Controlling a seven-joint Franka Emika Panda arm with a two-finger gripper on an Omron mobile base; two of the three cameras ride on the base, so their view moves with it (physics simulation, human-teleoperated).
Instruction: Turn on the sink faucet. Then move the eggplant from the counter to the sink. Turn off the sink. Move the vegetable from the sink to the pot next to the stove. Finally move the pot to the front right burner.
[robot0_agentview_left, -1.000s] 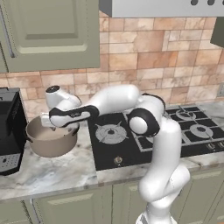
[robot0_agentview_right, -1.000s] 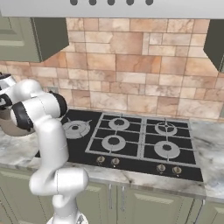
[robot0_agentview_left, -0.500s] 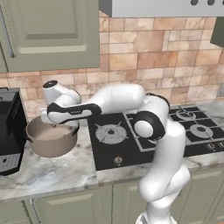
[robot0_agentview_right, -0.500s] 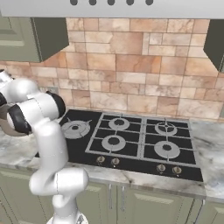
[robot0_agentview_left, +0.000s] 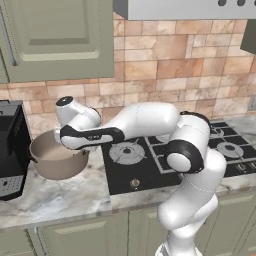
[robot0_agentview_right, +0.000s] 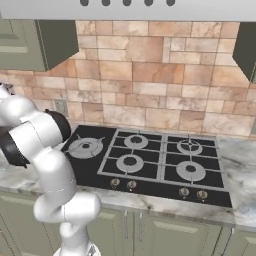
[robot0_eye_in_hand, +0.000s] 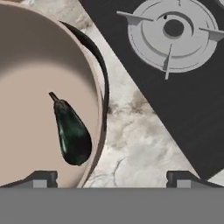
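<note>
Hand view: eggplant (robot0_eye_in_hand: 72, 133) lies inside pot (robot0_eye_in_hand: 94, 87); pincer (robot0_eye_in_hand: 111, 177) spread wide, empty.

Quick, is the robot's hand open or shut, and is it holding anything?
Gripper: open and holding nothing; the eggplant lies loose inside the pot.

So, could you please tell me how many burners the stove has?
5: front left, front right, back middle, back right, and far left, nearest the pot. None seems hidden.
</note>
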